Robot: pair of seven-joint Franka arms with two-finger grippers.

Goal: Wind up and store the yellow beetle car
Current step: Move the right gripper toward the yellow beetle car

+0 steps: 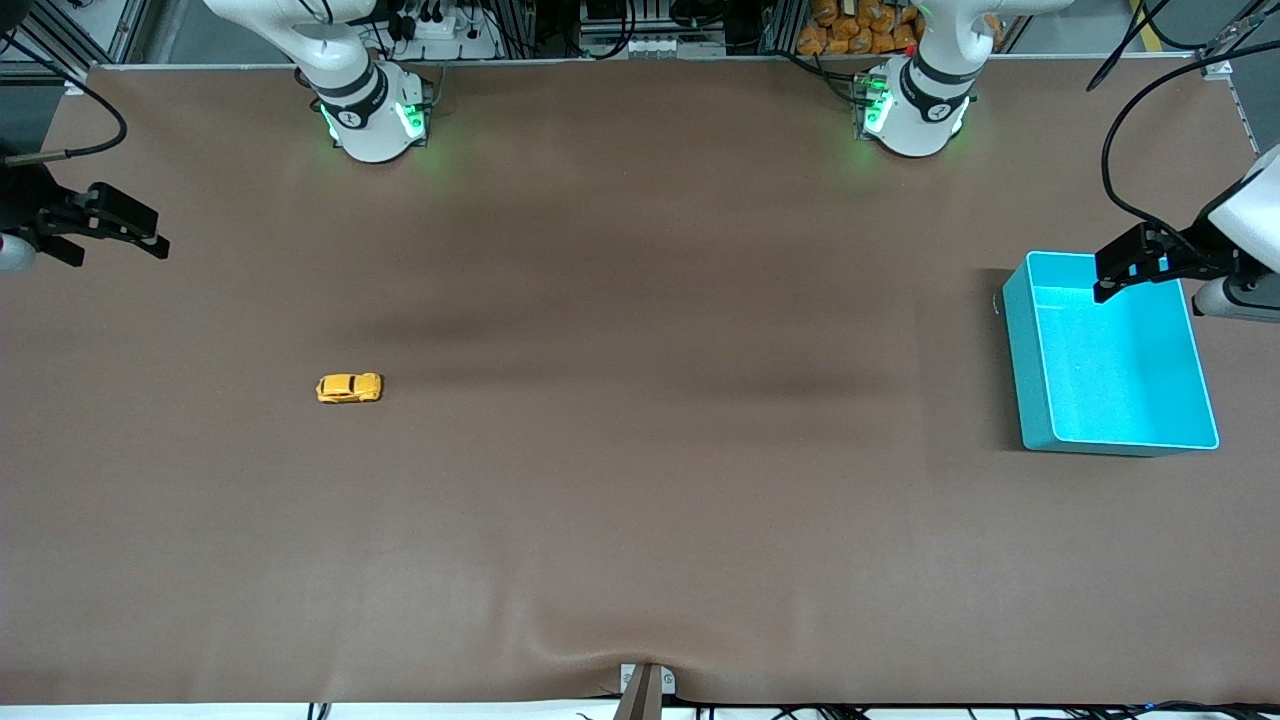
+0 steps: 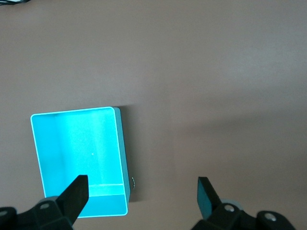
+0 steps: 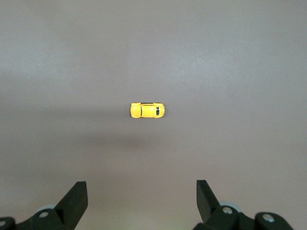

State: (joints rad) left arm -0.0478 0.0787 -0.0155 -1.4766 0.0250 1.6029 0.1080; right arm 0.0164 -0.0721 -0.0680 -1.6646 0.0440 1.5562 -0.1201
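Lower the right pincer (fingers apart, as on the left pincer) squarely across the yellow beetle car

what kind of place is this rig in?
Likely a robotics lab: two arms bolted to a brown-covered table, cables and metal framing along its edge, and only a toy car and a cyan bin as props.

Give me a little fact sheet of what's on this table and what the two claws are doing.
car: yellow, on the table toward the right arm's end, untouched
bin: cyan, nothing in it, toward the left arm's end
right gripper: open, holding nothing, up over the table's edge at its own end
left gripper: open, holding nothing, over the bin's rim
table: brown cover
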